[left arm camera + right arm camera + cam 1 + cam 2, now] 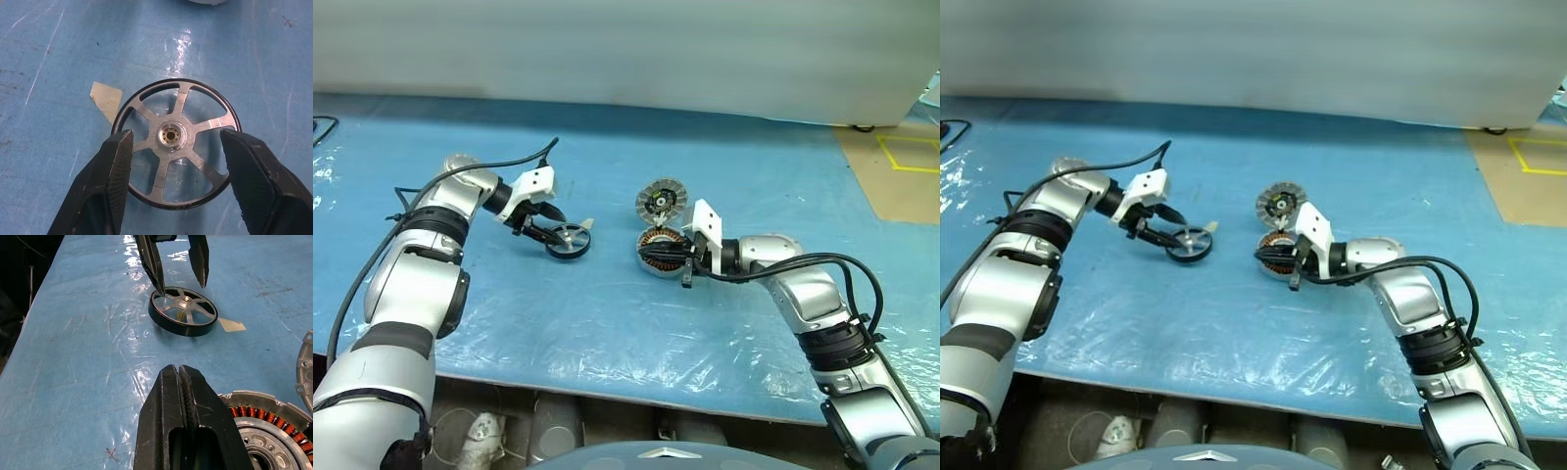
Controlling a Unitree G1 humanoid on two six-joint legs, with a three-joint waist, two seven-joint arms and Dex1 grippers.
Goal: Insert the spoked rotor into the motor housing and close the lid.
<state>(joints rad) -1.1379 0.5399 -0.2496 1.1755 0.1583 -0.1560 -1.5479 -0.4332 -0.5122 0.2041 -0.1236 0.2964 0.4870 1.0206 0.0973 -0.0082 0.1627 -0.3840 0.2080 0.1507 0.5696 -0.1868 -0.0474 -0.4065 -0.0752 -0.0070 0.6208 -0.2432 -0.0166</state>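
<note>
Blue table [607, 323]: left hand [173, 142] open astride the wheel [569, 240], lying flat left of the housing [658, 253]. Center fingers on rim before squeezing. Right hand [182, 396] closed beside housing.

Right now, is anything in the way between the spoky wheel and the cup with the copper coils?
Nothing visible: bare blue mat lies between the spoked rotor and the motor housing.

**Camera setup, quick rundown**

Head stereo pair looks down over both arms. Left wrist cam sits close above the spoked rotor [176, 147], framed between its jaws. Right wrist cam looks past its closed jaws toward that same rotor.
</note>
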